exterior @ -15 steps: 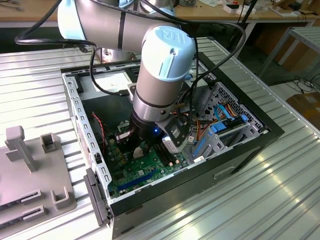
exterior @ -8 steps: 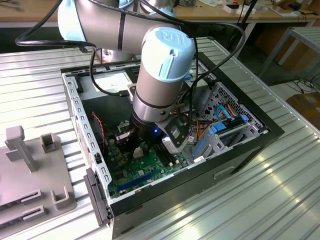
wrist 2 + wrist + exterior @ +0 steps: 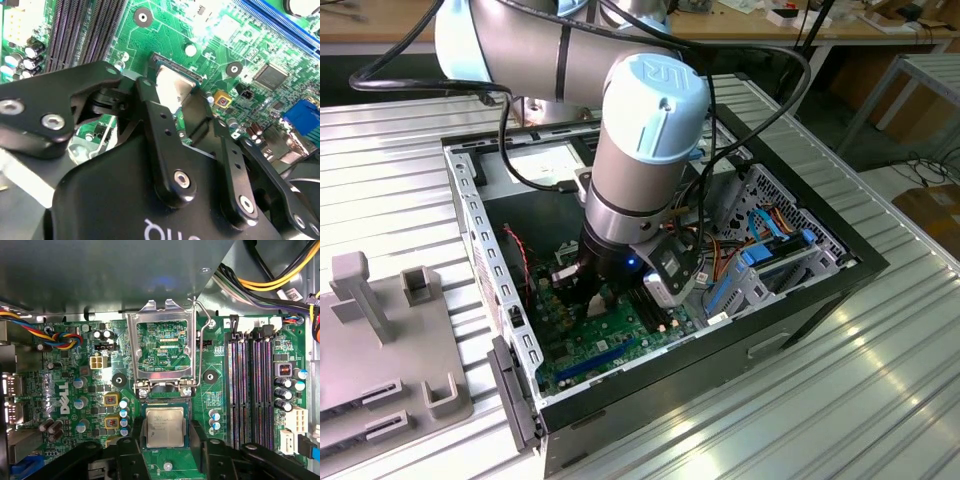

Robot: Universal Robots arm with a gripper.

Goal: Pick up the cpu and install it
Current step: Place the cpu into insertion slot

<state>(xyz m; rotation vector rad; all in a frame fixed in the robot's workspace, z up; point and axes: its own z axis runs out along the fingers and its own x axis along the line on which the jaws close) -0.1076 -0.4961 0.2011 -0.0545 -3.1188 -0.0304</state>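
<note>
My claw (image 3: 165, 436) pinches the cpu (image 3: 164, 424) by two opposite edges, low over the green board (image 3: 70, 355) inside the computer case (image 3: 790, 305), just beside the hinge of the flipped-open metal frame (image 3: 133, 350). Whether it rests in the socket I can't quite tell. I'd hold it flat, squared to the socket, and lower without pressing.
</note>
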